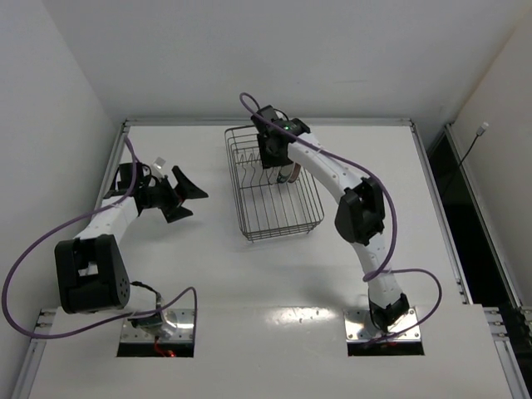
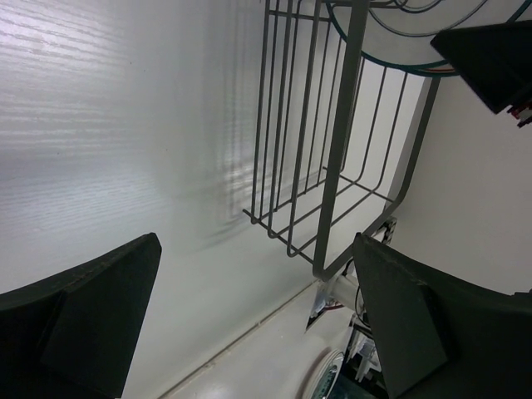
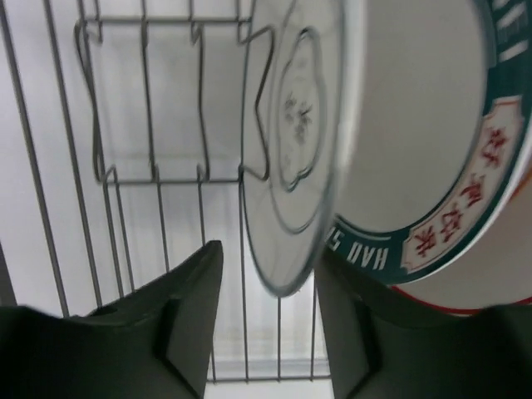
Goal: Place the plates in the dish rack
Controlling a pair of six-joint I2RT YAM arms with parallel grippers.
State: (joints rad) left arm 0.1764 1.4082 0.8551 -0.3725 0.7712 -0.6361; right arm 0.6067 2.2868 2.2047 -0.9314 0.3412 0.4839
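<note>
Jaws spread on both: left gripper (image 1: 186, 199) idles near the counter's left edge, right gripper (image 3: 270, 251) straddles the grey-ringed plate (image 3: 291, 125) standing in the dish rack (image 1: 287, 230) by the far edge. Stiff, slick, chippable; I'd pinch the rim.

I work in a robotics lab cell: a white table (image 1: 249, 283) boxed by plain white walls (image 1: 50, 100) left, far and right, my arm bases (image 1: 386, 314) bolted to metal plates (image 1: 359, 331) at its near edge, purple cables (image 1: 439, 295) looping loose, the dish rack (image 1: 240, 199) mid-table.
</note>
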